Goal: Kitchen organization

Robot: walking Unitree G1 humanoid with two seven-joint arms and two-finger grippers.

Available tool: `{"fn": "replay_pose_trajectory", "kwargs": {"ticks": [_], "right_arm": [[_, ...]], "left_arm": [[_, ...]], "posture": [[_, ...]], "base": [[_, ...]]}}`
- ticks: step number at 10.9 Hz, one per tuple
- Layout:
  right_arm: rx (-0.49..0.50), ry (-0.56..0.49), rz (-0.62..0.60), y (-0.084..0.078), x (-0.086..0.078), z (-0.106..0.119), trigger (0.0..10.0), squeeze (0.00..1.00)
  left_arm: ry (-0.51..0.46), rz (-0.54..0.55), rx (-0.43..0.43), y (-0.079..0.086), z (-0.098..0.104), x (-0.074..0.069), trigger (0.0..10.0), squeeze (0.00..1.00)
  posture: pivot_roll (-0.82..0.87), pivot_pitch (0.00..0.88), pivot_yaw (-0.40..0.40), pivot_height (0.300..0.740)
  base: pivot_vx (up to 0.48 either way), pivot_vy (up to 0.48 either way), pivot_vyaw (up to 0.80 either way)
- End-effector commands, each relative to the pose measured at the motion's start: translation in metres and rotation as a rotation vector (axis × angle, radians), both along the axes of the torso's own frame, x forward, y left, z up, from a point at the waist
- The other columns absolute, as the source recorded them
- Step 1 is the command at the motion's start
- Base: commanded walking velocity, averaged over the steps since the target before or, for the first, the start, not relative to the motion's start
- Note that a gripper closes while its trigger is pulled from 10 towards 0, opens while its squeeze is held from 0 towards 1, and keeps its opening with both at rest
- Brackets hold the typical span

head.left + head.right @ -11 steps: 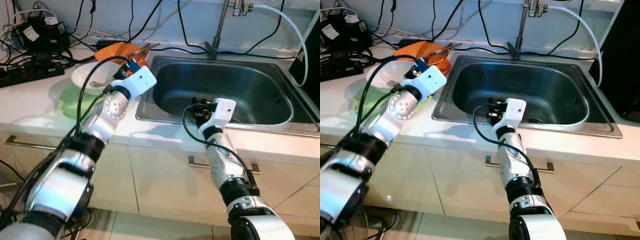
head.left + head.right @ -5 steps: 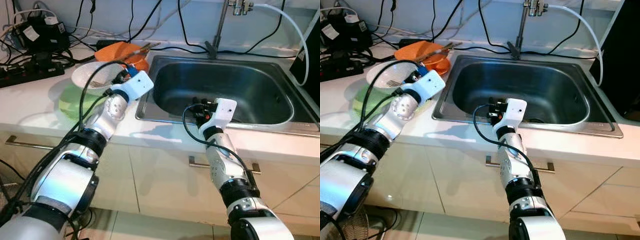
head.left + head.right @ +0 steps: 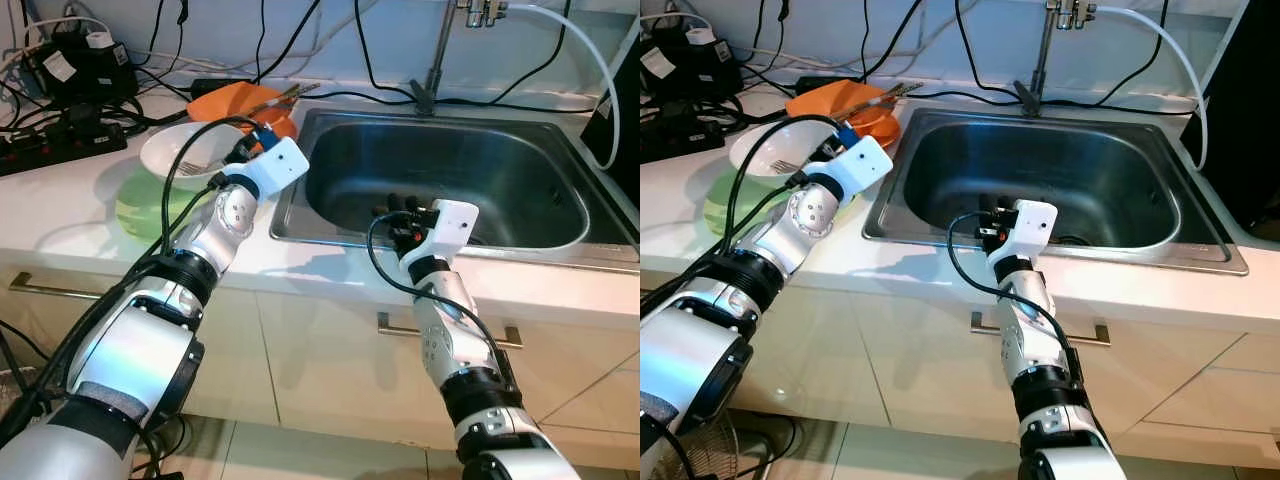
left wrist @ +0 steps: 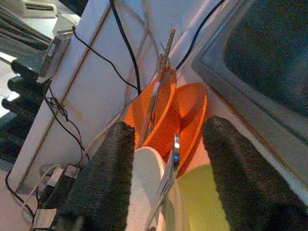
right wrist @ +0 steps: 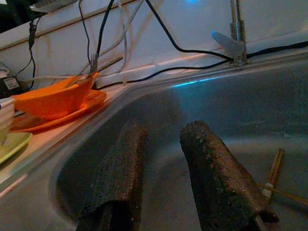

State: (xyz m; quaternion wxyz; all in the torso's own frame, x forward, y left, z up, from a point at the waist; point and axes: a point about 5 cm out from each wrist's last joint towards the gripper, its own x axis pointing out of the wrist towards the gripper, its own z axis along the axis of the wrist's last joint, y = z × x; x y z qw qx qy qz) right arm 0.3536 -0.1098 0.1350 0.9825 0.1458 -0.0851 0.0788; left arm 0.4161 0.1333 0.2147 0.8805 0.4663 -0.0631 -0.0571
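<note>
Jaws: both grippers released, holding nothing.
Left gripper [image 4: 166, 159]: poised over the white bowl [image 3: 185, 152], fork [image 4: 168, 178] between its fingers.
Right gripper [image 5: 163, 178]: down in the sink [image 3: 560, 235], chopsticks [image 5: 274, 173] lying at its 3 o'clock.
White bowl: on the green plate [image 3: 140, 212], on the surface at the sink's 9 o'clock.
Handling: bowl probably rigid, slick, breakable; pinch its rim.

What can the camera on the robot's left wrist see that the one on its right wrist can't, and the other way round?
The left wrist view alone shows a metal utensil resting in a white bowl, seen between the open left gripper fingers. The right wrist view alone shows the sink's tap and chopsticks on the sink floor beyond the open right gripper. Both show the orange bowl.
</note>
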Motion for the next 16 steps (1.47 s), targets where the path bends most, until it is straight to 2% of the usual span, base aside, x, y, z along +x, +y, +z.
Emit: {"fn": "replay_pose_trajectory", "kwargs": {"ticks": [1, 12, 14, 16], "right_arm": [[-0.012, 0.114, -0.007, -0.002, -0.007, -0.025, 10.0, 0.0], [-0.01, 0.116, 0.0, 0.0, -0.004, -0.021, 10.0, 0.0], [-0.007, 0.115, 0.003, 0.001, -0.003, -0.021, 10.0, 0.0], [-0.006, 0.113, 0.006, 0.002, -0.002, -0.02, 10.0, 0.0]], "left_arm": [[-0.019, 0.008, 0.007, 0.0, 0.006, 0.002, 0.0, 0.0], [-0.046, 0.052, 0.029, 0.006, 0.012, 0.004, 0.0, 0.0], [-0.061, 0.057, 0.054, 0.007, 0.015, 0.004, 0.0, 0.0], [-0.197, 0.045, 0.159, 0.002, 0.037, 0.004, 0.0, 0.0]], "posture": [[0.11, 0.063, 0.046, 0.74], [0.12, 0.04, 0.044, 0.74], [0.12, 0.032, 0.044, 0.74], [0.13, 0.025, 0.042, 0.74]], "base": [[0.0, 0.0, 0.0], [0.0, 0.0, 0.0], [0.0, 0.0, 0.0], [0.0, 0.0, 0.0]]}}
